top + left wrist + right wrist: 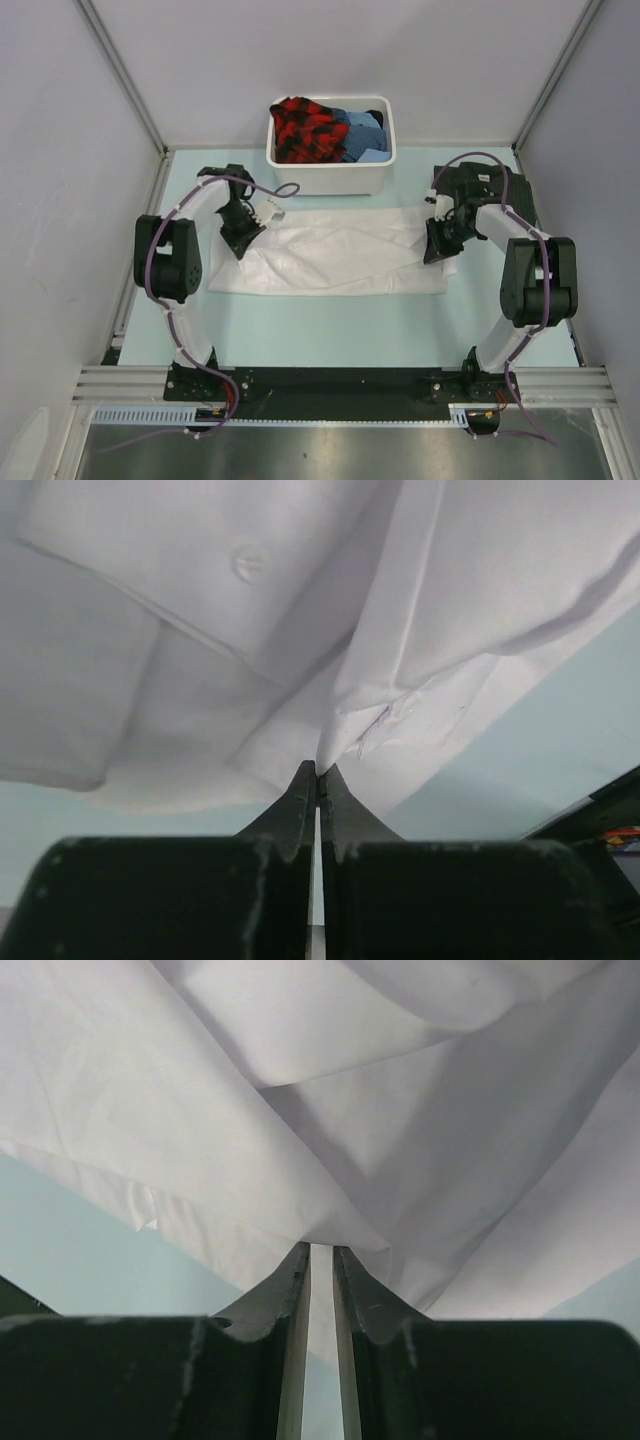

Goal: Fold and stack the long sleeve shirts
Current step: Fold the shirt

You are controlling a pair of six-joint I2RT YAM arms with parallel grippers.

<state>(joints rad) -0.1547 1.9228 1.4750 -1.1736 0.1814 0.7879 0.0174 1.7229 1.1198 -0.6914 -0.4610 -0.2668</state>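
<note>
Our left gripper [318, 772] and right gripper [320, 1250] pinch the large plain white cloth shirt [340, 260] at their tips, and we should let go of it now.

A pale mint table [330, 330] fills the middle of the top view, evenly lit, with only soft shadows on it. Plain grey-white panels close it in: a back wall [330, 60] across the top of the frame, a left wall [50, 200] and a right wall [600, 180]. Aluminium posts [120, 75] run diagonally down from the upper corners (one on each side). Along the lower edge lie an aluminium rail [130, 382], a black strip [340, 385] and, at the very bottom, a brushed metal surface [330, 450].
</note>
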